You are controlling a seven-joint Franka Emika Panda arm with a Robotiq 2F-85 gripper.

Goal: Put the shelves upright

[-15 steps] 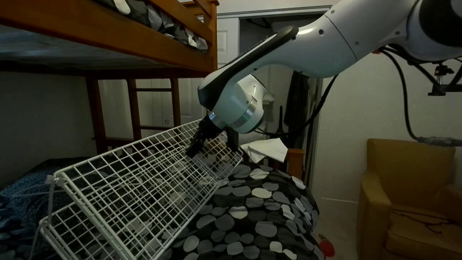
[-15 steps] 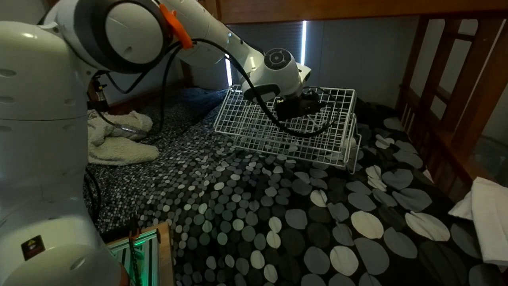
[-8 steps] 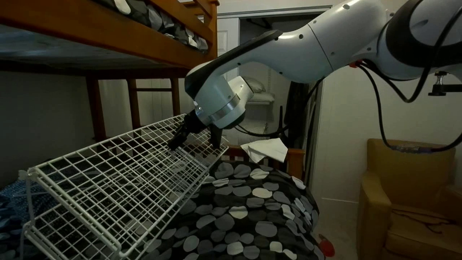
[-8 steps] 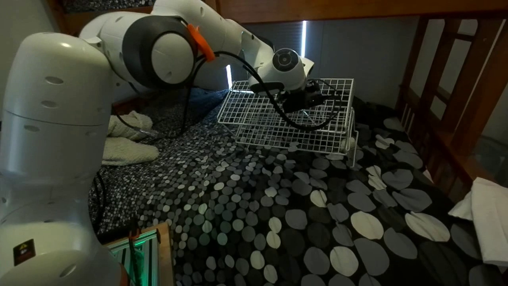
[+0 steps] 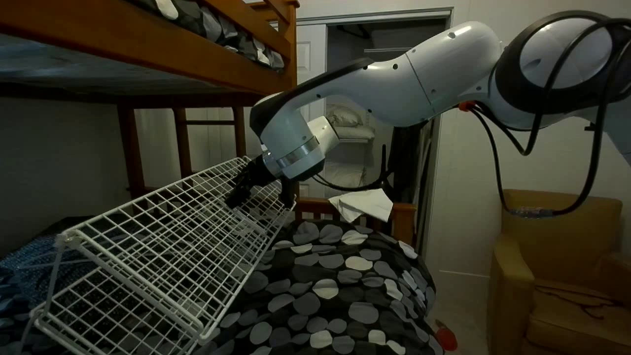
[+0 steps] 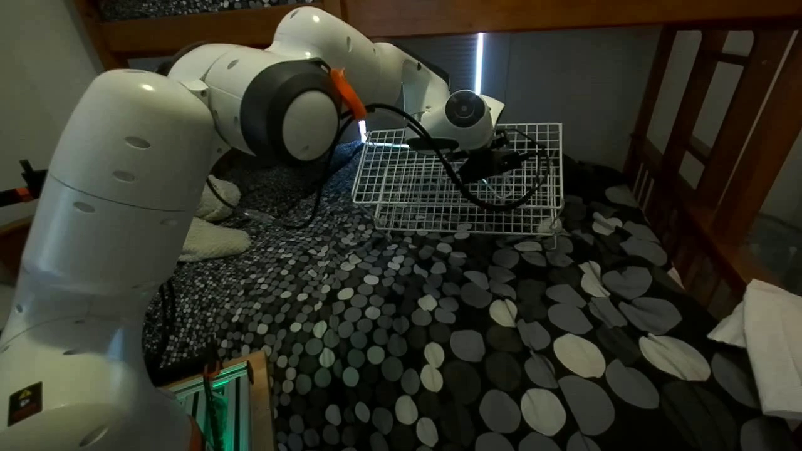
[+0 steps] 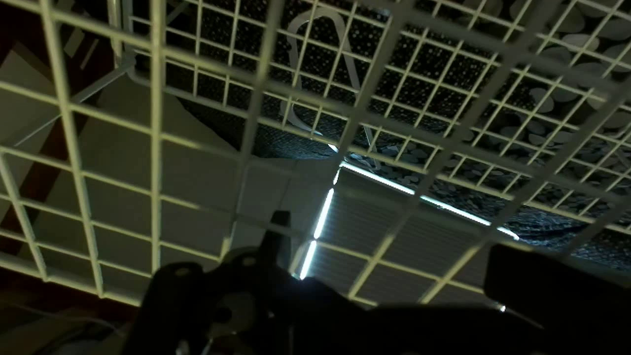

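Note:
The shelves, a white wire-grid rack (image 5: pixel 135 284), rest on the dotted bedding and lean in an exterior view, the upper tier sloping down toward the chair side. In an exterior view the upper tier's front edge (image 6: pixel 457 205) shows above the lower tier (image 6: pixel 470 232). My black gripper (image 5: pixel 260 198) is at the far end of the upper tier, fingers spread wide. From the wrist, a grid wire crosses in front of one finger (image 7: pixel 276 241), so it reaches through the mesh; nothing is clamped between the jaws of the gripper (image 7: pixel 387 241). Contact with the wires is unclear.
The wooden upper bunk (image 5: pixel 197 54) overhangs the rack, with a ladder (image 5: pixel 209 148) behind. A white cloth (image 5: pixel 362 203) hangs on the bed's end rail. A pale blanket (image 6: pixel 213 241) lies near the arm, whose black cable (image 6: pixel 438 163) loops over the rack. A yellow armchair (image 5: pixel 557 236) stands off the bed.
The arm has pushed away from its base, toward the wall. The shelves have shifted the same way, and the upper tier's slope has become less steep. My gripper has stayed open.

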